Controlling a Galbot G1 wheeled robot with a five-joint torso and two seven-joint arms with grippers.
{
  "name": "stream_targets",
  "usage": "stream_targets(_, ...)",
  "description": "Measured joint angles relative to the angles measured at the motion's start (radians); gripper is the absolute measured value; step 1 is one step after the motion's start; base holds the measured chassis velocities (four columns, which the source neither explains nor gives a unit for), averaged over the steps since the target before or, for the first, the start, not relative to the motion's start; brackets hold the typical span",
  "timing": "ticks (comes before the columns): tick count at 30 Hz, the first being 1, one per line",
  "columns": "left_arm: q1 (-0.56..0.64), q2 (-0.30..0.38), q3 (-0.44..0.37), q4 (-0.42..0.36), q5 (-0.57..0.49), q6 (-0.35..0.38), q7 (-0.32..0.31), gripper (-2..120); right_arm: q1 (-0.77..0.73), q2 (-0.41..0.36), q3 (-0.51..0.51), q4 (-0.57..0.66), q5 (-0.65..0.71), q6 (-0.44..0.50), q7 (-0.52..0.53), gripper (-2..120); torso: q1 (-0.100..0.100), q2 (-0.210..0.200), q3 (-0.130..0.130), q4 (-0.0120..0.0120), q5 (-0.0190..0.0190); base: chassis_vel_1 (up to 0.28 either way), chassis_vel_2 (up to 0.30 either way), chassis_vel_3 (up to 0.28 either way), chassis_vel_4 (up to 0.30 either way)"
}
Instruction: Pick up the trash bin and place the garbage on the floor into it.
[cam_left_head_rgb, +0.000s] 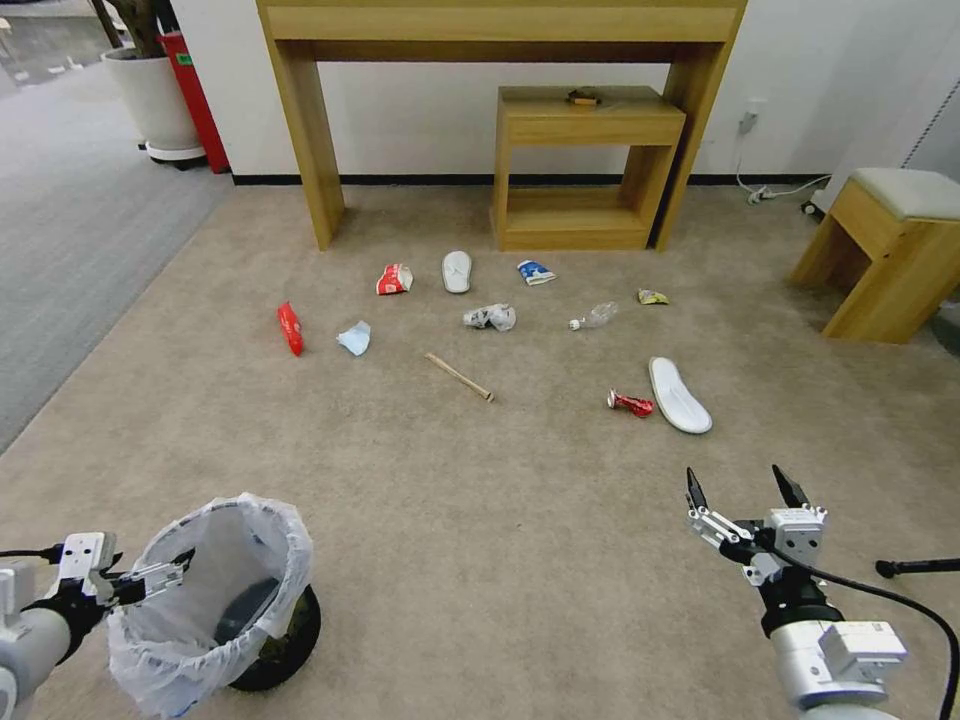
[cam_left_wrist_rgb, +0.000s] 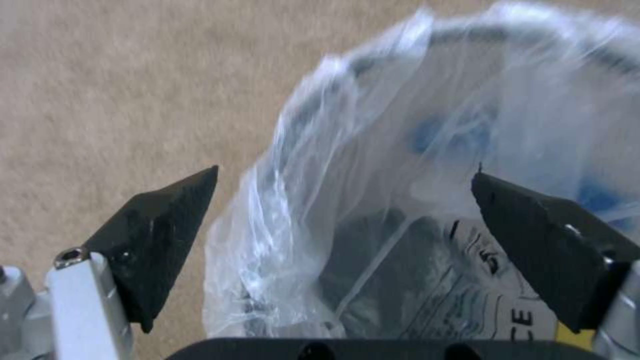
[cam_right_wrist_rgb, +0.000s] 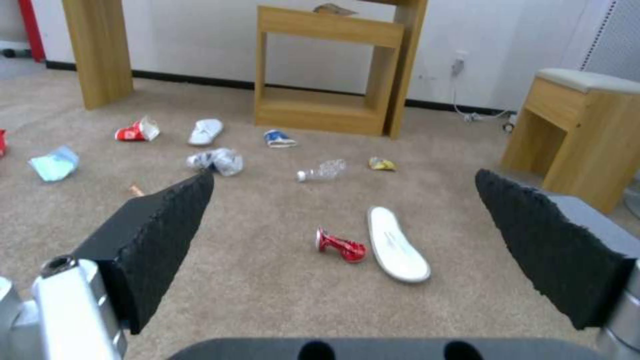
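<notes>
With the left hand (cam_left_wrist_rgb: 343, 172) spread wide around the near-left trash bin's (cam_left_head_rgb: 262, 622) bagged rim, it should close squarely on rim and liner together, while the right hand (cam_left_head_rgb: 742, 490) waits open and empty.

trash bin (cam_left_head_rgb: 215, 590): bag-lined, tilted (near left) | garbage (cam_left_head_rgb: 490, 317): scattered on floor (cam_left_head_rgb: 500, 520)

open carpet (cam_left_head_rgb: 520, 520) ahead, desk legs (cam_left_head_rgb: 310, 150) beyond

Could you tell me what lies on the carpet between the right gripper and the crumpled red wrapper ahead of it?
Nothing: in the head view bare floor runs from the right gripper to the red wrapper.
</notes>
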Motion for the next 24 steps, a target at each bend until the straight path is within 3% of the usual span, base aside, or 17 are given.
stream_targets(4, -0.059, 0.031, 0.032, 0.068, 0.006, 0.057, -0.030, 100, -0.005, 0.003, 0.004, -0.012, 0.002, 0.015, 0.000, 100, 0.000, 0.000, 0.000, -0.0006, -0.0002, 0.000, 0.000, 0.000, 0.000)
stream_targets(16, -0.134, 0.043, 0.092, 0.211, 0.050, 0.054, -0.014, 98, -0.016, 0.016, 0.012, -0.027, 0.002, 0.052, -0.001, 100, 0.000, 0.000, 0.000, -0.0004, -0.0001, 0.000, 0.000, 0.000, 0.000)
stream_targets(24, -0.147, 0.048, 0.111, 0.251, 0.090, 0.051, 0.002, 72, -0.022, 0.027, 0.018, -0.029, 0.002, 0.066, 0.001, 100, 0.000, 0.000, 0.000, -0.0004, -0.0002, 0.000, 0.000, 0.000, 0.000)
